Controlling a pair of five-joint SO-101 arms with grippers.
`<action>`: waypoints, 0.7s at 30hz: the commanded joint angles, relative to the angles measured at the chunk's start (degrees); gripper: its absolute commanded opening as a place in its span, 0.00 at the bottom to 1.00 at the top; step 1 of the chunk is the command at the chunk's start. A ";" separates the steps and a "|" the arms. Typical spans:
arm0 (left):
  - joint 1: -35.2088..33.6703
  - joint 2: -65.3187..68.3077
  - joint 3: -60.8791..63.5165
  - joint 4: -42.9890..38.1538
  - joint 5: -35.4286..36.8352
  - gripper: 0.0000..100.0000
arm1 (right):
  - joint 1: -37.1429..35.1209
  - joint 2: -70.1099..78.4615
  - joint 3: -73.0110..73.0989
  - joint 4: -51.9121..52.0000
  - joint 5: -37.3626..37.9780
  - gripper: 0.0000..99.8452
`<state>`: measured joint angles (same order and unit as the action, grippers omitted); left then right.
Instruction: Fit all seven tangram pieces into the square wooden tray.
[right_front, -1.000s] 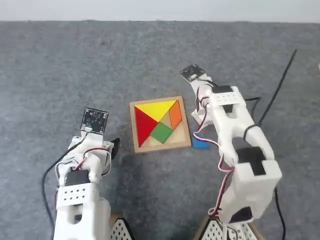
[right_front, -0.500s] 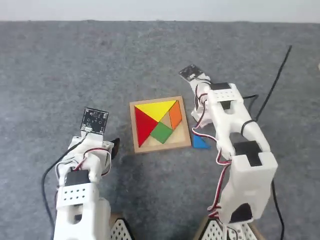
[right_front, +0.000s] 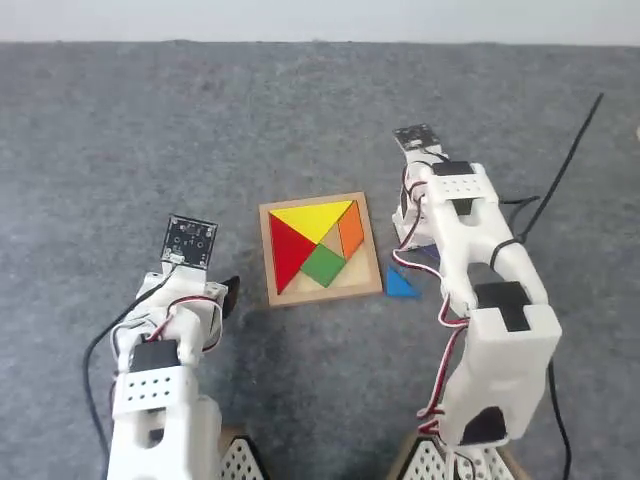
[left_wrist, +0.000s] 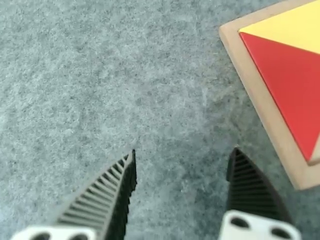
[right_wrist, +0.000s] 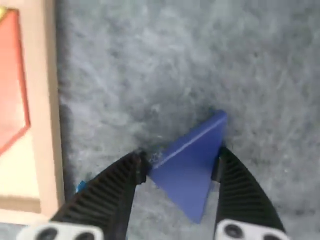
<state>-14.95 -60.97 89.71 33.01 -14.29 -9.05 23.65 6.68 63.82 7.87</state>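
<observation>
Dark blue triangle (right_wrist: 190, 162) gripped
Right tool (right_wrist: 180, 156) grasps it; the tray (right_front: 320, 297) lies just left. Left tool (left_wrist: 183, 154) is released.

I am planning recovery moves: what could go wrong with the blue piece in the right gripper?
The right gripper holds the blue triangle only at its fingertips, so it may twist or slip out. The bare spots in the tray are small; the triangle may catch on the rim.
</observation>
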 joint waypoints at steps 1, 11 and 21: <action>0.09 -0.79 -0.66 -1.23 -0.44 0.28 | 1.98 0.22 -0.26 1.89 -2.46 0.21; 0.09 -0.88 -0.66 -1.23 -0.44 0.28 | -2.42 -5.67 -1.41 3.82 4.57 0.17; 0.09 -0.88 -0.66 -1.23 -0.44 0.28 | -13.49 -17.01 -1.32 7.60 17.49 0.17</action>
<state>-14.95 -60.97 89.71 33.01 -14.29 -19.52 12.31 6.68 69.98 20.26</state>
